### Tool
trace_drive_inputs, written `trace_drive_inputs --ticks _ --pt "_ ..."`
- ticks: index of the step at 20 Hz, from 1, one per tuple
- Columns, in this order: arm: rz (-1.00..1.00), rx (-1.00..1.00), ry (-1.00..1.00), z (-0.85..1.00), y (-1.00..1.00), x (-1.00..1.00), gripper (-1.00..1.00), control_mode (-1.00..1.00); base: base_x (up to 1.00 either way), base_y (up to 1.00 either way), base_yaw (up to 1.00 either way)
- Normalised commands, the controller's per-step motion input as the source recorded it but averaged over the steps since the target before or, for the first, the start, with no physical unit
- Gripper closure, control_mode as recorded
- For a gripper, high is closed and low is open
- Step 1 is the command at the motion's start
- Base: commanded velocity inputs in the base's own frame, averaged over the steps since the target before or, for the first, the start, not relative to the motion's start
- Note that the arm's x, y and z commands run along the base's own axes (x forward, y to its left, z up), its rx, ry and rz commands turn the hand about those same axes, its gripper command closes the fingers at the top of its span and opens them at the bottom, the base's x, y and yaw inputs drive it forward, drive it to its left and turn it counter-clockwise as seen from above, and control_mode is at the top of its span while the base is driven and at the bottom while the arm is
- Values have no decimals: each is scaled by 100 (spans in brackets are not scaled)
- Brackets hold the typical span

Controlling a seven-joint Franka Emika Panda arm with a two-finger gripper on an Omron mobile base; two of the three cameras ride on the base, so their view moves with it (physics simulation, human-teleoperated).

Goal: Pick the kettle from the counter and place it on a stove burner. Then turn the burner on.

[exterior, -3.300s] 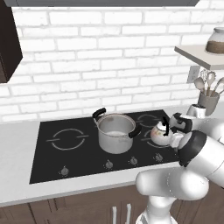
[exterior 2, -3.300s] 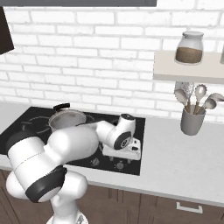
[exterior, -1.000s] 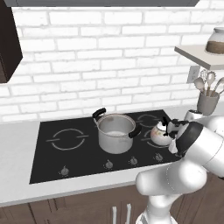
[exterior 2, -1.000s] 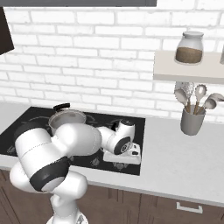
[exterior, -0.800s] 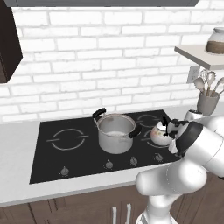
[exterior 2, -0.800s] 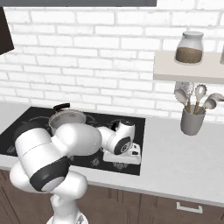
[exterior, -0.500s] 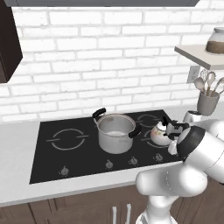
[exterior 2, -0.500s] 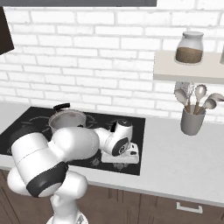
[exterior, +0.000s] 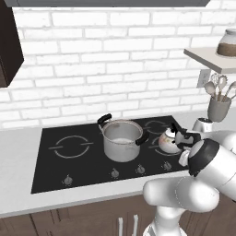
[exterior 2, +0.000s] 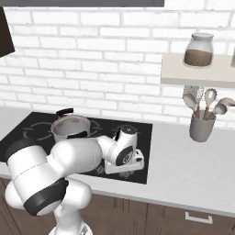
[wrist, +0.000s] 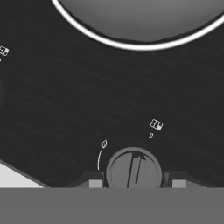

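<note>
The kettle already sits on the stove burner at the right side of the black glass cooktop, just right of the steel pot, which stands at the cooktop's middle and looks empty. What remains is the burner control. In the hand view a round control knob lies directly between the two fingertips of the end effector, with its raised bar running nearly straight away from the camera, toward the pale curved base of the kettle beyond it. So the knob lies dead ahead of the end effector, at the cooktop's front edge near its right corner, and the kettle is just behind it. The jaws stand partly open, one on each side of the knob; whether the pads actually press on it cannot be told. A utensil holder with spoons stands on the surface at the right, and a jar with brown contents sits on the wall shelf.
</note>
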Motion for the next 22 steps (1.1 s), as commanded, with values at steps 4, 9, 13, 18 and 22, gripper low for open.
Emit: trace_drive_inputs --ticks 4,9,13,18,22 --pt "20 0 0 0 0 -7 100 -100 0 0 0" --pt "21 0 0 0 0 -17 100 -100 0 0 0" --pt "22 0 -1 0 0 -15 100 -100 0 0 0" --pt "22 0 -4 0 0 -10 100 -100 0 0 0" --pt "24 0 0 0 0 -1 100 -100 0 0 0"
